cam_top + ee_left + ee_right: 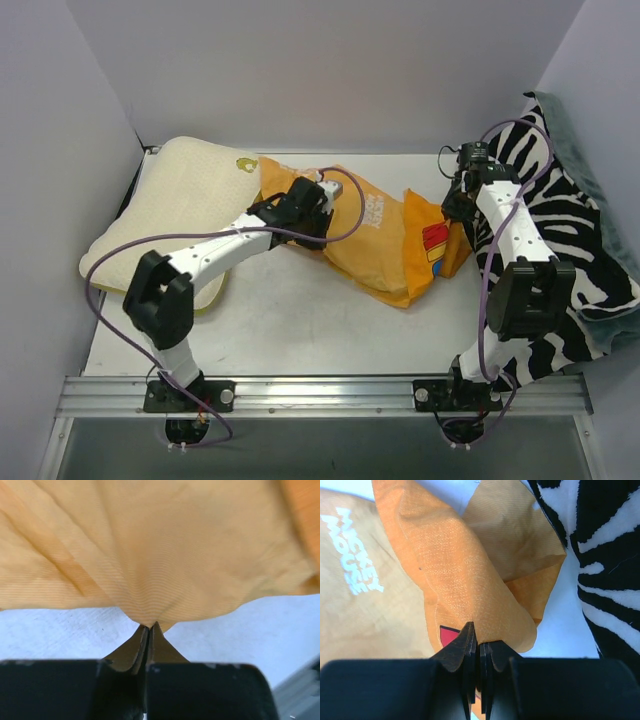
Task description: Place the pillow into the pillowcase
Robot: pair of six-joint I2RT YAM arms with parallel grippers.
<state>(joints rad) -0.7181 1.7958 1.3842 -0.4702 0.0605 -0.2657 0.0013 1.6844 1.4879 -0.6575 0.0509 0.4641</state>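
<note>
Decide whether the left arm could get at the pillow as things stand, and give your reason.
Probably yes: the pillow lies uncovered close by on the left. But the left gripper is shut on the pillowcase, so it would have to let go first.

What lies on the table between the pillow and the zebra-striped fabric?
The crumpled orange pillowcase lies there, between the pillow and the zebra-striped fabric; the top view shows it.

Reaches with the left arm [215, 255] from the near edge of the tabletop [300, 330] toward its middle, elbow folded near the base, left gripper [150, 626] pinched tight on a fold of the pillowcase [160, 545]. Stretches the right arm [510, 235] along the right edge toward the far side, right gripper [477, 628] likewise clamped on that cloth.
</note>
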